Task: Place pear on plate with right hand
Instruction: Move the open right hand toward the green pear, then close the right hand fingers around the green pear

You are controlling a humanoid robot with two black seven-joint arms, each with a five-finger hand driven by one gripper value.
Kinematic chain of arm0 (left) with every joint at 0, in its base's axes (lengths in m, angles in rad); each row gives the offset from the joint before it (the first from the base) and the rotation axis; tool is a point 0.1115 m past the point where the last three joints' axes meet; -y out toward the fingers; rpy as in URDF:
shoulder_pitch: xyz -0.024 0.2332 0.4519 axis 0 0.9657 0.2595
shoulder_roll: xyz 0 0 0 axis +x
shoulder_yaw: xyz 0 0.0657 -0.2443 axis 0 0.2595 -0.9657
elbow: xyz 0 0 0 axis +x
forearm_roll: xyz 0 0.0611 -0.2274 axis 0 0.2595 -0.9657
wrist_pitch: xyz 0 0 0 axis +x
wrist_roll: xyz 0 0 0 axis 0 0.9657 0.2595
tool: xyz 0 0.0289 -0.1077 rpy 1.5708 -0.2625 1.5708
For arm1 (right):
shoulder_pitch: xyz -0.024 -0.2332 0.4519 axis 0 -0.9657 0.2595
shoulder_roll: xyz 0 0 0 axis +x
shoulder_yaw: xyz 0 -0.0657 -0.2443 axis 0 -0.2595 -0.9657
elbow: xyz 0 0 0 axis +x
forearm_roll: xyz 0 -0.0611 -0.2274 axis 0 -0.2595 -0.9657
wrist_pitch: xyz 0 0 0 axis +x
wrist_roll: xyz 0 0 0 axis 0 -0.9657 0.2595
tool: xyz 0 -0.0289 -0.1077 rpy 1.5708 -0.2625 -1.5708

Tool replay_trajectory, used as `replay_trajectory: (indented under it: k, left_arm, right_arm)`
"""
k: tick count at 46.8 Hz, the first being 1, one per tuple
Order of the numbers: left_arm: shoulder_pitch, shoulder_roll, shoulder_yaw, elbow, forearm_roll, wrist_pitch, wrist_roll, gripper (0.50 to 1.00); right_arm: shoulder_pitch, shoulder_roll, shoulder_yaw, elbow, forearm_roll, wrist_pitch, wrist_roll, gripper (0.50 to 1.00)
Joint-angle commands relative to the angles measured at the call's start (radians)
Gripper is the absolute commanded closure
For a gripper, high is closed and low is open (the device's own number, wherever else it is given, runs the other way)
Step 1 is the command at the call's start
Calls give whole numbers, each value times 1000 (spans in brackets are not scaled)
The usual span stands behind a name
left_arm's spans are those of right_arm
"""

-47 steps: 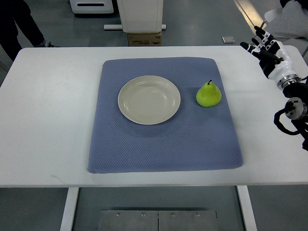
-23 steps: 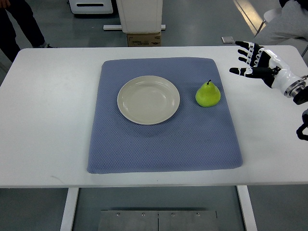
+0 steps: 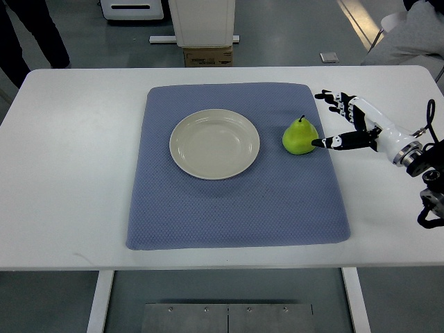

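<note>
Top view showed your right hand (image 3: pixel 347 125) reaching in from the right edge with its fingers (image 3: pixel 328 97) spread wide and nothing in them. 1 black-tipped digit lay at the pear's (image 3: pixel 300 137) right flank, touching it or just short of it; you could not tell which from this angle. The spread looked deliberate to me: it left room for the hand to close around the fruit from the side.

You had the pear standing upright on the blue mat (image 3: pixel 236 201), just right of the plate (image 3: pixel 214 143) and apart from its rim, so only a short carry to the left was needed. The plate sat bare in the far half of the mat on the white table (image 3: pixel 69 173).

The pear was bright yellow-green, wide at the base and narrowing to a small dark stem pointing to the far side. Its smooth, rounded skin could slip in a loose grip, I judged. Your left hand was out of view.
</note>
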Motion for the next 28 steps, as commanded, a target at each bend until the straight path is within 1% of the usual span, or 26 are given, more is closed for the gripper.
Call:
replay_trajectory:
  k: [1, 7, 15, 21, 28]
  left_arm:
    - [0, 0, 0, 0, -1, 0, 0, 500]
    - [0, 0, 0, 0, 1, 0, 0, 500]
    - [0, 0, 0, 0, 1, 0, 0, 500]
    - [0, 0, 0, 0, -1, 0, 0, 500]
    - [0, 0, 0, 0, -1, 0, 0, 500]
  right_arm:
    - [1, 24, -33, -1, -6, -37, 0, 500]
    - [16, 69, -69, -7, -14, -65, 0, 500]
    - [42, 93, -101, -16, -14, -108, -6, 500]
    - [48, 132, -116, -53, -14, -148, -8, 505]
    - [51, 161, -150, -92, -14, -166, -8, 505]
